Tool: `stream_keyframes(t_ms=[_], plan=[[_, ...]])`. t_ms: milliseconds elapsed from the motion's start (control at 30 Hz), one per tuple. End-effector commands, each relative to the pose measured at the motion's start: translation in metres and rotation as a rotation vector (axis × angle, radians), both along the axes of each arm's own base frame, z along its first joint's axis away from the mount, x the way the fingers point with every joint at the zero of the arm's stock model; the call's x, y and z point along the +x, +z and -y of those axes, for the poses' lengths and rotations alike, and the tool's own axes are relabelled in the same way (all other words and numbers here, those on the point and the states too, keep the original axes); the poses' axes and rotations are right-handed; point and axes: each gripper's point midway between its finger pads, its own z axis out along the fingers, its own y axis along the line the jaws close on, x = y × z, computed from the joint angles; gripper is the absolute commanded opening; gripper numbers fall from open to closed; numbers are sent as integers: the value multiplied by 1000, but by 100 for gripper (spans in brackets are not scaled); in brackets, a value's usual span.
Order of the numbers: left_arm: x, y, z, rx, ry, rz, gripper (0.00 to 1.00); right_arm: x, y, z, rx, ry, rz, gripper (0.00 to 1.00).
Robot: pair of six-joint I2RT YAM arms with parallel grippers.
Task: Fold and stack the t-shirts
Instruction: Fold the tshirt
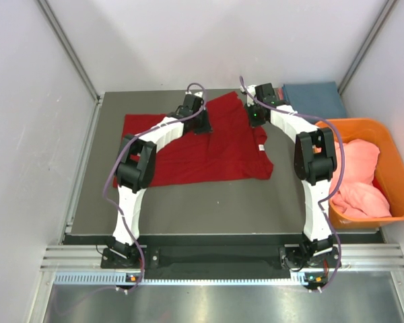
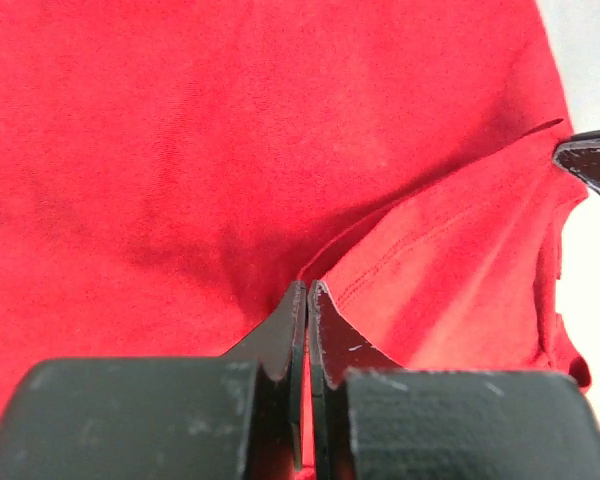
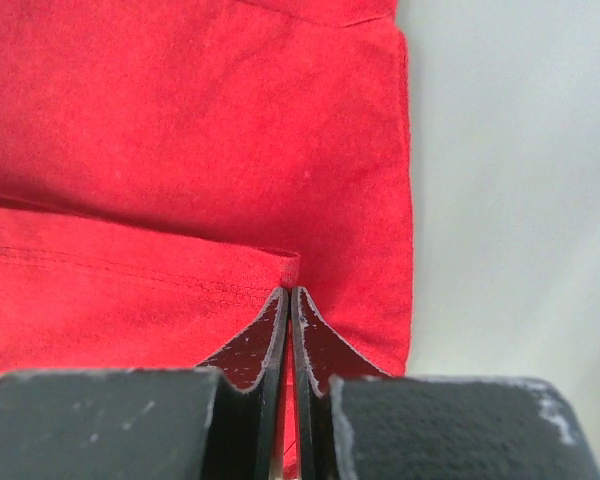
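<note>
the deep red t-shirt (image 1: 209, 158) lies spread flat and a bit wrinkled on the desk (image 1: 209, 202), to the left of the orange tub (image 1: 355, 123). the left end effector (image 2: 307, 288) and the right end effector (image 3: 288, 292) each pinch its far edge tight.

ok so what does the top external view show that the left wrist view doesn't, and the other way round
Only the top external view shows the blue cloth t-shirt at the far right corner, the orange plastic tub holding a salmon-pink cloth t-shirt, most of the right gripper and the dark grey table. Only the left wrist view shows the stitched hem lifted in a fold, pinched between shut jaws. Both show the deep red cloth t-shirt and the left gripper on it.
</note>
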Motion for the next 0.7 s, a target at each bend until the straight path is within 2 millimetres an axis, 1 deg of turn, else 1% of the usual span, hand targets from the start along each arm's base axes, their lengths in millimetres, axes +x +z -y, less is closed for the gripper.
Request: stream_keyframes(t_ms=[0,200,233,267,400,433,467,533,667], plan=[[4,37,-1,-24,26,85,0,14,48,-5,8,11,135,0],[7,33,-10,11,64,88,0,19,52,-5,2,19,168,0],[7,33,-10,14,66,90,0,23,54,-6,6,18,188,0],[6,30,-12,23,74,87,0,25,57,-7,10,25,205,0],[6,25,-21,46,119,80,0,28,57,-16,27,63,242,0],[5,26,-21,42,124,76,0,29,58,-17,24,72,253,0],[5,25,-27,59,149,80,0,29,57,-19,10,91,260,0],[5,27,-31,67,175,87,0,30,58,-20,-3,102,277,0],[1,29,-38,70,205,91,0,31,60,-23,-29,135,312,0]])
